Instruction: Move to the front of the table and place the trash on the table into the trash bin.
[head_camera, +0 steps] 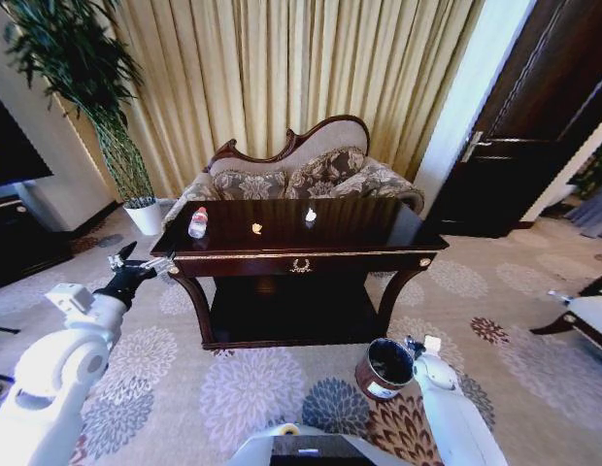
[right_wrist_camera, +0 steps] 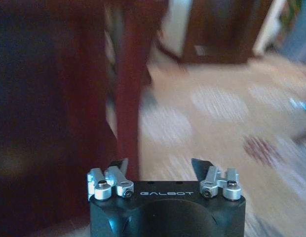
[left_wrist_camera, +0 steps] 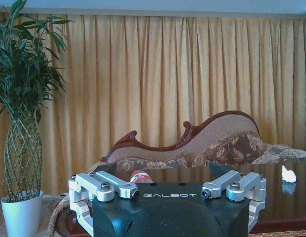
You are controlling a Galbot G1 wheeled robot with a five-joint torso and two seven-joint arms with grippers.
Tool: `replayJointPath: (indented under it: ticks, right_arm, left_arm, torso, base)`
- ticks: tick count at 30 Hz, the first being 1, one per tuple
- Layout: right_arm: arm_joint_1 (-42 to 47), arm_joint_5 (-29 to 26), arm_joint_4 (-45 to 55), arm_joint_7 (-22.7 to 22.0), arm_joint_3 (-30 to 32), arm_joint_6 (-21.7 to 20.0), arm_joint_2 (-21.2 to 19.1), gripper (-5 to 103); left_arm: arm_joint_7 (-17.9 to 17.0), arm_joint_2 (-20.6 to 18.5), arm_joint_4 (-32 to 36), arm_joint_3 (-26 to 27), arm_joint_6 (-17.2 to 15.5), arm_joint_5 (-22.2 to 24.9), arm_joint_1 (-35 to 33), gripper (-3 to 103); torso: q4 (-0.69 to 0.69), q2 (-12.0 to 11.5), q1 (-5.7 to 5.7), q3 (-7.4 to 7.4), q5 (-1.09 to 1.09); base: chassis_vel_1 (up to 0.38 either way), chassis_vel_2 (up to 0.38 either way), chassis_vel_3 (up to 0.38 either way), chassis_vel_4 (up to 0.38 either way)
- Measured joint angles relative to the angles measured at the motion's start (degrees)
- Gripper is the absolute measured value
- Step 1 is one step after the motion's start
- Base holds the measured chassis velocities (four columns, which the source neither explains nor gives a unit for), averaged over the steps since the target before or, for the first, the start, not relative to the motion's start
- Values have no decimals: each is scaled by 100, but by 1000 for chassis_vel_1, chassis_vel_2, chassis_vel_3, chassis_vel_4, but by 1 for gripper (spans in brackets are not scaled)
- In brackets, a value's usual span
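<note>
Left gripper (head_camera: 144,260), fingers spread wide, higher than the table (head_camera: 379,238) edge; plastic bottle (head_camera: 198,222) just beyond it. Right gripper (right_wrist_camera: 160,168) wide open beside the trash bin (head_camera: 385,368).

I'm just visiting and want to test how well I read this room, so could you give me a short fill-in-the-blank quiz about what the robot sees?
1. The bottle on the table has a ____ cap.
2. The trash bin stands on the ____, by the right gripper.
3. The left gripper, with open fingers, is raised near the table's ____ end.
4. Behind the table stands a ____ with patterned cushions.

Missing words: red; carpet; left; sofa
</note>
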State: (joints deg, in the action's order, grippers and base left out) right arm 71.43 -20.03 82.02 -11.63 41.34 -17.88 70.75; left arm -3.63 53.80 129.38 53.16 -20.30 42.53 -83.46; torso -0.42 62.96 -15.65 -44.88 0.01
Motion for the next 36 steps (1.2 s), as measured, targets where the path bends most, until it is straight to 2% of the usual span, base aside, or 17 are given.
replayJointPath:
  ticks: [1,3,4,5,6,8,9,11,13,17,24,36]
  right_arm:
    - [95,-126,397,64,15,97,-40,79]
    - [144,-205,619,90,20,142,-63,79]
    - [253,-439,1212,106,23,211,-120,89]
    - [301,-601,1620,93,14,260,-178,94]
    - [301,-601,1620,93,14,260,-178,94]
    - [365,-893,2366,42,-14,286,-324,98]
    - [365,-893,2366,42,-14,286,-324,98]
    - [435,-1218,3100,0,-19,241,-497,99]
    - [485,-1334,3382,2,-17,224,-585,100]
    - [702,-1624,4077,289,64,220,-817,100]
    - [943,-1640,4350,807,134,211,-894,100]
    - [1078,-1582,4566,935,65,51,-875,100]
  left_arm:
    - [0,12,0,-10,2,-2,1,100]
    - [0,20,-1,-21,2,-7,1,100]
    - [0,46,0,-54,8,-40,1,100]
    - [0,63,6,-74,11,-59,1,100]
    - [0,63,6,-74,11,-59,1,100]
    - [0,73,44,-84,13,-66,1,100]
    - [0,73,44,-84,13,-66,1,100]
    - [1,69,72,-63,14,-59,-14,100]
    - [1,59,87,-32,15,-48,-30,100]
    - [4,24,98,3,34,-20,-41,100]
    - [8,14,118,4,47,0,-43,100]
    - [10,-48,120,40,44,68,-47,100]
  torso:
    - [1,0,0,0,-2]
    - [2,0,0,0,-3]
    - [2,0,0,1,-2]
    - [2,0,0,1,-2]
    - [2,0,0,1,-2]
    - [3,0,0,1,-1]
    - [3,0,0,1,-1]
    - [2,1,0,1,-3]
    - [2,1,0,1,-1]
    - [2,1,0,1,-1]
    - [1,1,0,1,-1]
    - [2,1,2,1,-1]
  base:
    - [0,0,0,0]
    - [0,0,0,0]
    - [0,0,0,0]
    - [0,0,0,0]
    - [0,0,0,0]
    - [0,0,0,0]
    - [0,0,0,0]
    - [0,0,0,0]
    - [0,0,0,0]
    - [0,0,0,0]
    - [0,0,0,0]
    - [-13,18,13,-14]
